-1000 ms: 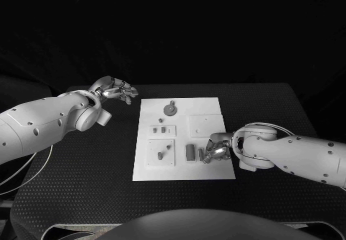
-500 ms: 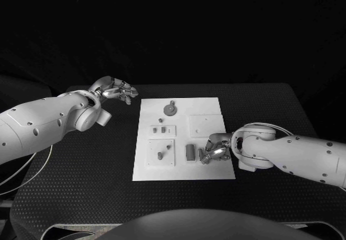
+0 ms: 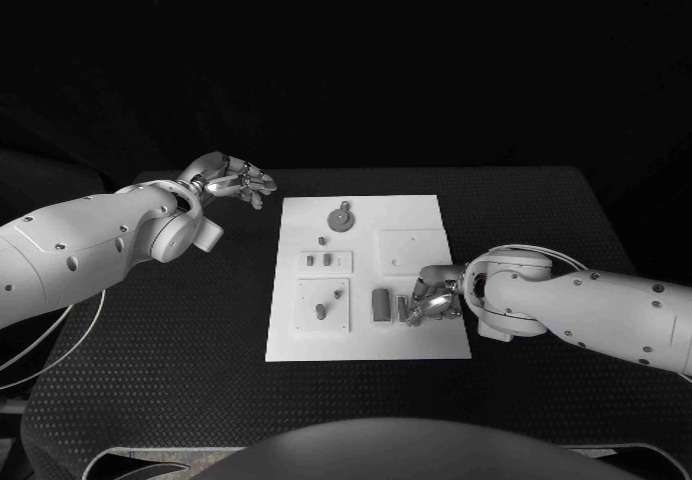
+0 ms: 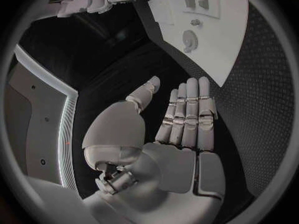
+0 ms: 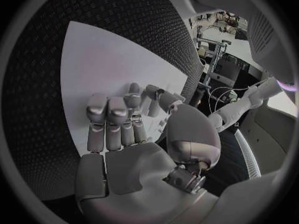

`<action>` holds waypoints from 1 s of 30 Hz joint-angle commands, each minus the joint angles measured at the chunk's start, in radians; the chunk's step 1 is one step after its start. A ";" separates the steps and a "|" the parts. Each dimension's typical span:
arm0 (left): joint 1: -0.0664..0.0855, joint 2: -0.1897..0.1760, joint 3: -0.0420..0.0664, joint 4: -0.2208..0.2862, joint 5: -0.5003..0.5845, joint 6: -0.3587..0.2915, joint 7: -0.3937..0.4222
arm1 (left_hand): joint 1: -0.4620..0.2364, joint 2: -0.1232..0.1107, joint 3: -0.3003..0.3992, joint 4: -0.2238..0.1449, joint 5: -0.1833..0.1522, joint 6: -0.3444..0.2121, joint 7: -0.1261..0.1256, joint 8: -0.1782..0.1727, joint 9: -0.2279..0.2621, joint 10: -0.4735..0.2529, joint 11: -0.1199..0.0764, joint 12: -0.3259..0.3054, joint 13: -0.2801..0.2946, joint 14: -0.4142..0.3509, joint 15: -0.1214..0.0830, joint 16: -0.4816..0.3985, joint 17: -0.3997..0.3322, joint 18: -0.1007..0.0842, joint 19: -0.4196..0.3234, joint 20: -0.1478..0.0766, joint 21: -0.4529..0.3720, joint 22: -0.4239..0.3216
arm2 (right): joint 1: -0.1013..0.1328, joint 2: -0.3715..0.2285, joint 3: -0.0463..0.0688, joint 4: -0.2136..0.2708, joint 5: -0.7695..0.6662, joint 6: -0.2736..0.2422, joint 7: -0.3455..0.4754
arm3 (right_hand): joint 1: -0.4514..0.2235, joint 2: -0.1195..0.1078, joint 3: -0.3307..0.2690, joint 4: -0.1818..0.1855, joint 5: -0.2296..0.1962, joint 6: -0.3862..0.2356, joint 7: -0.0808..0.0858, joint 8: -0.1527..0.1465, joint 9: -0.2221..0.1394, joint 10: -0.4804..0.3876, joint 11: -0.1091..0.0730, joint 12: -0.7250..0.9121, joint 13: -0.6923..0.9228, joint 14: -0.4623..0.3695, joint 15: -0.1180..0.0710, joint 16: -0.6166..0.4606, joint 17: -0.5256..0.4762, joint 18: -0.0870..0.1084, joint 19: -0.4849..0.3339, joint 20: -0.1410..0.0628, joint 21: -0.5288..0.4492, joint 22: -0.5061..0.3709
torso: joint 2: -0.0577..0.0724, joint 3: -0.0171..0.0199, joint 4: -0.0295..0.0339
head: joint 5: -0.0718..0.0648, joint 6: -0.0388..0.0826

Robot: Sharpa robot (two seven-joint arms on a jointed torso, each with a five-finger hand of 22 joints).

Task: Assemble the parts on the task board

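Observation:
The white task board [image 3: 418,220] lies in the middle of the table. Its near right part is under my right hand [image 3: 434,299], fingers curled down; thumb and a finger are just right of a small grey part [image 3: 402,308] that stands on the board [image 5: 93,69]. A larger grey block [image 3: 381,305] lies just left of it, apart from the fingers. A round part [image 3: 340,218] sits at the board's far end. My left hand [image 3: 231,182] hovers off the far left corner with nothing in it, fingers straight [image 4: 187,114].
Other small parts sit in the board's left half: a peg [image 3: 320,240], two pieces [image 3: 326,261] and a square plate [image 3: 322,305] with pieces on it. A square recess [image 3: 413,248] lies beyond my right hand. In the left wrist view, the board [image 4: 218,30] lies ahead of that hand.
My right hand has shifted by a few pixels over the near right of the board. The left arm has stayed still.

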 commanded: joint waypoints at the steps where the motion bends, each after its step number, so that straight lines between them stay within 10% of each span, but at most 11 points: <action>1: 0.001 0.001 0.001 0.003 0.004 0.011 0.007 | -0.009 0.000 0.005 0.002 0.006 -0.002 -0.006 0.004 -0.001 -0.006 -0.001 0.004 0.002 0.005 -0.001 -0.005 0.001 0.016 0.006 -0.003 -0.001 0.001 | -0.001 0.003 0.000 -0.002 -0.011 -0.020 -0.005 | -0.001 0.014 -0.008 0.004 -0.002 0.008 0.002 -0.001 0.002 0.003 -0.001 0.004 0.002 -0.002 -0.007 0.005 0.001 0.068 0.006 0.000 0.007 0.001 | 0.000 0.0000 -0.0001 | -0.001 0.000; 15: 0.001 0.000 0.001 0.003 0.004 0.010 0.007 | -0.009 0.000 0.005 0.001 0.005 -0.002 -0.006 0.004 -0.001 -0.006 -0.001 0.004 0.002 0.005 -0.001 -0.006 0.002 0.016 0.006 -0.003 -0.001 0.001 | -0.001 0.020 0.000 -0.020 -0.015 -0.009 -0.015 | -0.011 0.018 -0.011 0.010 -0.001 0.011 0.001 0.000 0.003 0.003 -0.003 0.004 0.003 -0.002 -0.008 0.006 0.001 0.068 0.005 0.000 0.008 0.003 | 0.000 -0.0001 -0.0001 | -0.002 0.000; 30: 0.001 -0.003 0.001 0.005 0.004 0.010 0.006 | -0.009 0.000 0.005 0.001 0.006 -0.002 -0.006 0.005 -0.001 -0.007 -0.001 0.005 0.002 0.006 -0.001 -0.006 0.003 0.016 0.006 -0.003 -0.001 0.002 | -0.001 0.027 0.000 -0.037 -0.030 0.038 -0.041 | 0.046 0.098 0.002 -0.104 -0.001 0.012 0.000 -0.002 0.011 0.005 -0.003 0.004 0.006 -0.004 -0.005 0.009 0.001 0.068 0.002 0.000 0.012 0.008 | 0.000 0.0000 0.0002 | -0.001 0.000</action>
